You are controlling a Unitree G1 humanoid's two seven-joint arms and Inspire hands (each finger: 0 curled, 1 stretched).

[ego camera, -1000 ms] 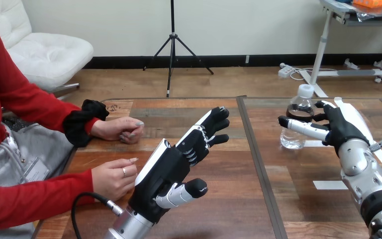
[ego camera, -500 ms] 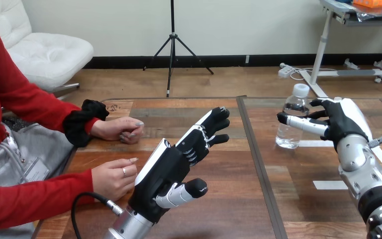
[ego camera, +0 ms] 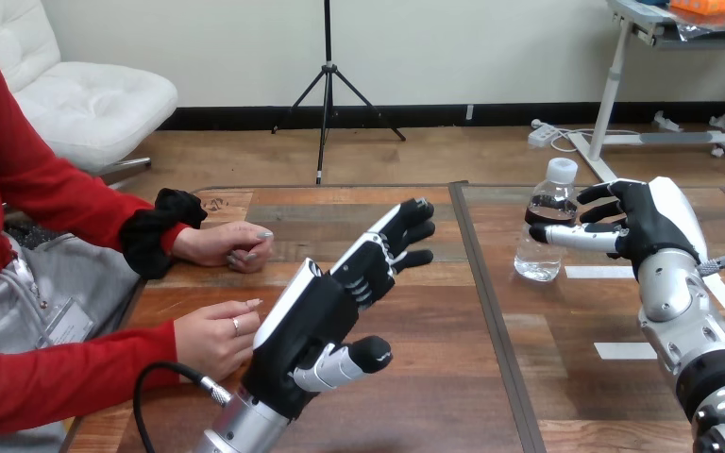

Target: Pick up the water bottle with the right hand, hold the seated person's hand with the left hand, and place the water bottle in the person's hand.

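The clear water bottle [ego camera: 542,226] with a white cap stands upright at the table's far right. My right hand [ego camera: 649,226] is on it from the right, thumb across its front and fingers curled behind it. My left hand [ego camera: 313,319] hovers over the table's near middle, open, fingers straight and pointing away. The person's nearer hand [ego camera: 213,337] rests loosely curled just left of it; no finger of mine is round it. The person's farther hand [ego camera: 225,245] lies on the table further back.
Two white tape strips [ego camera: 624,350] [ego camera: 591,272] lie on the tabletop near my right arm. A dark seam [ego camera: 483,293] runs front to back down the table's middle. The table's left edge [ego camera: 132,302] is next to the person.
My right hand has stayed about where it was while its fingers closed somewhat, and the bottle has shifted slightly left. My left hand and the person's hands have stayed about where they were.
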